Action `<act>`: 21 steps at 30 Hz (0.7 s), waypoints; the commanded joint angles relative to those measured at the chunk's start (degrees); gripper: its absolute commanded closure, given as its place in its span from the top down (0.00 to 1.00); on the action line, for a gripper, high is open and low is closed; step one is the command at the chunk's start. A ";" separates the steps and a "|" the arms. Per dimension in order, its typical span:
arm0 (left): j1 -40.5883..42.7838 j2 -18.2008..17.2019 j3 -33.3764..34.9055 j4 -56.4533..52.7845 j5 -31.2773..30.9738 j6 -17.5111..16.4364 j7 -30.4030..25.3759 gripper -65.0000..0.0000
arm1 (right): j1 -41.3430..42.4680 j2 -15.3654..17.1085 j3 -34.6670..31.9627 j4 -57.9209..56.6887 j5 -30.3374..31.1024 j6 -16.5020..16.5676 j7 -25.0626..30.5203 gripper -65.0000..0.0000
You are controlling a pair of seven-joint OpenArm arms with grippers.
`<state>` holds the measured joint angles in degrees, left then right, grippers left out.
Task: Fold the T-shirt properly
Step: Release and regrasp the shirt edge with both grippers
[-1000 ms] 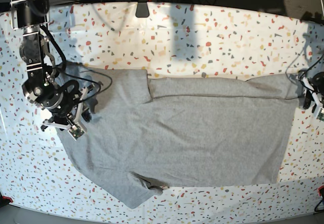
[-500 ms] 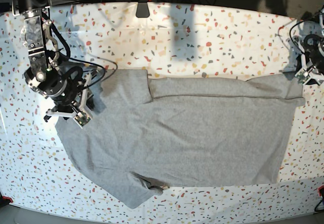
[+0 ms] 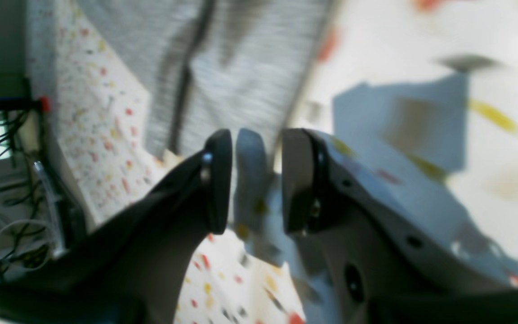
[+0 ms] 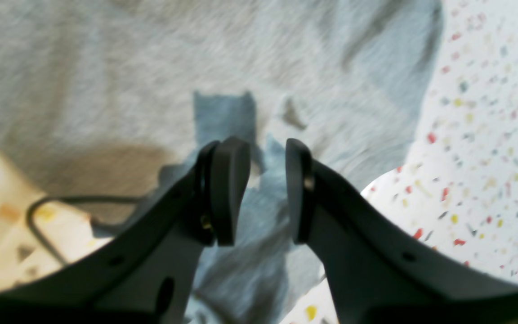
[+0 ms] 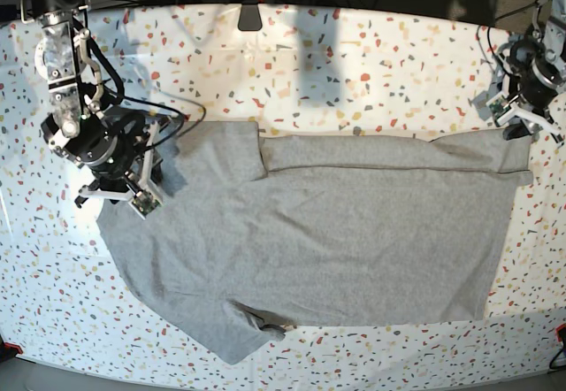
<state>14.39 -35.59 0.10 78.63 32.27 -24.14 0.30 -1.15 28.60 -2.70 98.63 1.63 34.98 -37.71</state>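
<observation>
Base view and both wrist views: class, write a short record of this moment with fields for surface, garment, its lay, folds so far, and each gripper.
surface: speckled terrazzo table
garment: grey T-shirt, plain side up
lay: spread flat, sleeves at the base view's left
folds so far: top edge turned over in a strip
left gripper: jaws apart, empty, by the shirt's far right corner
right gripper: jaws apart, empty, above the shirt's left edge
</observation>
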 commanded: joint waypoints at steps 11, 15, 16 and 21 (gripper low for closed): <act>-2.86 -1.42 0.04 -6.40 0.74 -0.28 3.30 0.05 | -9.40 2.93 0.44 10.54 0.37 -0.20 -1.44 0.28; -2.84 -1.40 0.04 -6.38 0.20 -0.26 5.90 0.00 | -12.68 6.38 0.44 13.49 0.20 -0.20 -4.00 0.28; -2.84 -1.40 0.04 -6.38 -0.59 -0.26 6.97 0.00 | -13.33 7.10 0.44 13.49 -0.11 -0.20 -4.26 0.28; -2.84 -1.40 0.04 -6.38 -5.57 -0.24 9.11 0.00 | -14.86 8.74 0.44 11.28 -2.99 -0.24 -3.08 0.28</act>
<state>11.22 -36.03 0.36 72.47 25.98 -22.81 6.83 -16.51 36.36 -2.70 109.21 -1.19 35.00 -41.50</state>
